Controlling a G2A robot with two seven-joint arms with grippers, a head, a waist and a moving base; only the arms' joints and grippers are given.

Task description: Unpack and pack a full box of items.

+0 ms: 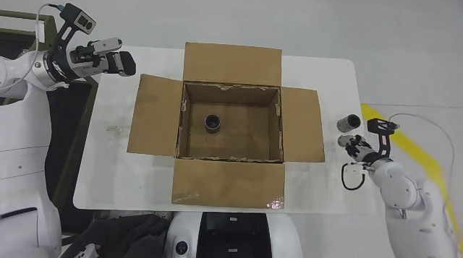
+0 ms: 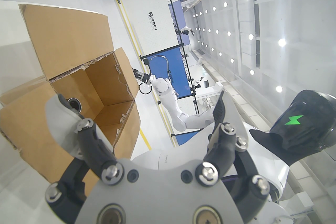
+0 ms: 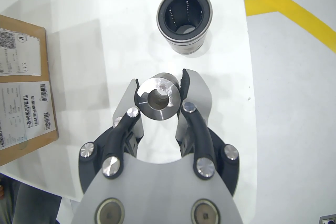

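An open cardboard box point(image 1: 230, 122) stands mid-table with its flaps spread. A dark ring-shaped part point(image 1: 211, 123) lies on its floor, also seen as the part point(image 2: 74, 103) inside the box point(image 2: 105, 83). My right gripper point(image 1: 352, 147) is over the table's right edge, and in the wrist view this gripper point(image 3: 160, 80) is shut on a short metal sleeve point(image 3: 159, 100). Just beyond it a black-lined linear bearing point(image 3: 184, 22) stands on the table, the same bearing point(image 1: 349, 121) right of the box. My left gripper point(image 1: 119, 63) hangs open and empty beyond the table's far left corner; its fingers point(image 2: 60, 109) are spread wide.
The box's right flap point(image 3: 23, 93) carries paper labels and sticks out above the white table point(image 1: 108, 164). A dark green crate point(image 1: 69, 135) stands off the table's left edge. A yellow floor line point(image 1: 405, 135) runs past the right side.
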